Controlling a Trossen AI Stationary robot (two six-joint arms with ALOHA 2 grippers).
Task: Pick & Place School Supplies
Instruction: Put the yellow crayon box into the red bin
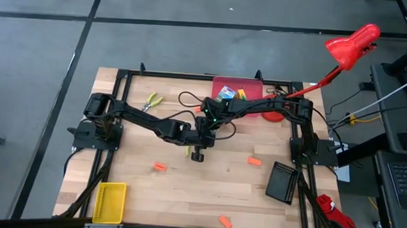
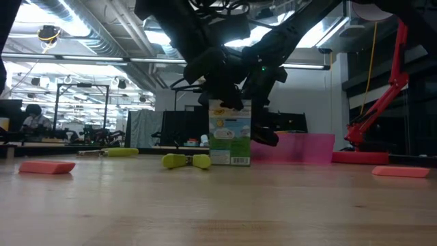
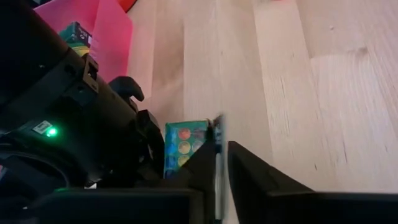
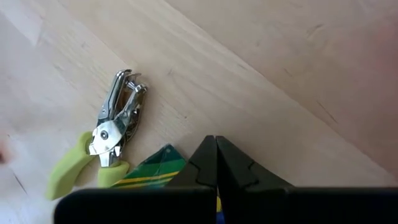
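A green-and-yellow crayon box (image 2: 229, 133) stands upright at mid-table, and my left gripper grips its top, my right gripper lower down. My left gripper (image 3: 221, 146) reaches in from the left and my right gripper (image 4: 216, 146) from the right; each is shut on the box. One pair of pliers (image 4: 106, 146) with yellow-green handles lies flat beside the box (image 2: 186, 161). The other pair (image 1: 152, 101) lies toward the far left. More crayon boxes (image 1: 225, 94) sit inside the red bin (image 1: 250, 85). Four orange sticks (image 1: 159, 167) (image 1: 255, 161) (image 1: 224, 222) lie scattered on the wood. My left gripper pinches a thin top edge of the crayon box (image 3: 218, 140) between its two fingers, coming from above. The box's printed face (image 3: 185, 146) shows beside the fingers. My right gripper is shut low on the side of the same box (image 4: 152, 171), from above. A sliver of yellow (image 4: 217, 202) shows between its fingers. The box is upright below my left gripper and beside my right, its bottom (image 2: 229, 162) at table level.
A yellow bin (image 1: 110, 200) sits at the near left corner and a black bin (image 1: 281, 181) at the near right. The red bin stands at the far edge, close behind the arms. A red lamp-like arm (image 1: 346, 48) rises beyond the far right corner.
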